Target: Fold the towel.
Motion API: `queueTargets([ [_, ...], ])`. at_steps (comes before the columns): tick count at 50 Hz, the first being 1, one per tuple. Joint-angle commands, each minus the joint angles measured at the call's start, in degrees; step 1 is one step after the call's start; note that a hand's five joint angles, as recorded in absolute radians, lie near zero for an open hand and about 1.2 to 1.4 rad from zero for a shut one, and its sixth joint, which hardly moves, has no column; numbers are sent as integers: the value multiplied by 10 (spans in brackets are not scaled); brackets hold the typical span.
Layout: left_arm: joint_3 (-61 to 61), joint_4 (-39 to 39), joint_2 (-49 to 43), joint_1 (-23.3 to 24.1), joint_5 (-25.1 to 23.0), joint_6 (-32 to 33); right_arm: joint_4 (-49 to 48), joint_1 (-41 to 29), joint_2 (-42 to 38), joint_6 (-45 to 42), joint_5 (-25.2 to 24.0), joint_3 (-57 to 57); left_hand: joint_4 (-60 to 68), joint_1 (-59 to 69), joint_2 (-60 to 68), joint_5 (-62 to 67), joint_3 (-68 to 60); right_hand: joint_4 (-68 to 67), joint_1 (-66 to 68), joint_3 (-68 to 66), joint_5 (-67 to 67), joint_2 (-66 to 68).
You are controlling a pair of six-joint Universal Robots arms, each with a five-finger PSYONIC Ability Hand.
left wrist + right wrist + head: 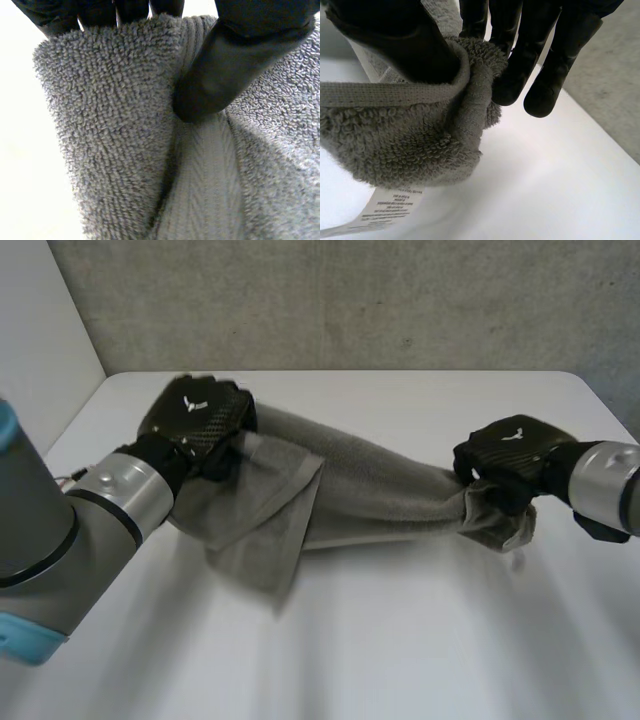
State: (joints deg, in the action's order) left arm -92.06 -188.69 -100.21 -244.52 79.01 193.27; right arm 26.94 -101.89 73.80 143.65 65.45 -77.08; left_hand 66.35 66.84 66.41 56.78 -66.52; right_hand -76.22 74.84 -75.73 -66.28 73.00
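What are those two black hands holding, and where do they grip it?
Both hold the grey towel: the left hand pinches one end, the right hand the opposite end, near its label.

A white table (pixel 400 640) meets a rough grey wall (pixel 350 300) and a pale side panel (pixel 40 330).

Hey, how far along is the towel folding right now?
No neat fold yet: the towel is bunched and stretched between both hands. In hand: the left hand pinches one end, the right hand the other, near its label. Left: lay it flat and fold it.
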Motion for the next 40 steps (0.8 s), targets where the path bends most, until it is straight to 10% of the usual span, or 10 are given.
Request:
queueTargets([
  [1,35,0,-102,-14,-43,-27,-20,-49,-92,-27,27,96,-15,-20,-15,-19,16,-38,52,-43,-37,70],
  [9,205,10,-121,-16,-40,-63,-247,-109,-83,60,92,237,-15,-20,-15,-19,16,-38,52,-43,-37,70],
  [16,280,8,-78,-51,-43,-254,-481,-80,25,296,107,161,-18,-23,-19,-22,20,-38,52,-43,-37,70],
  [24,191,-10,-68,-76,-52,-311,-389,-66,-8,262,60,93,-80,-85,-81,-85,82,-38,52,-43,-37,70],
  [40,-51,-33,-104,-79,-140,-178,-216,-59,-39,57,41,-38,-161,-166,-161,-165,163,-38,52,-43,-37,70],
])
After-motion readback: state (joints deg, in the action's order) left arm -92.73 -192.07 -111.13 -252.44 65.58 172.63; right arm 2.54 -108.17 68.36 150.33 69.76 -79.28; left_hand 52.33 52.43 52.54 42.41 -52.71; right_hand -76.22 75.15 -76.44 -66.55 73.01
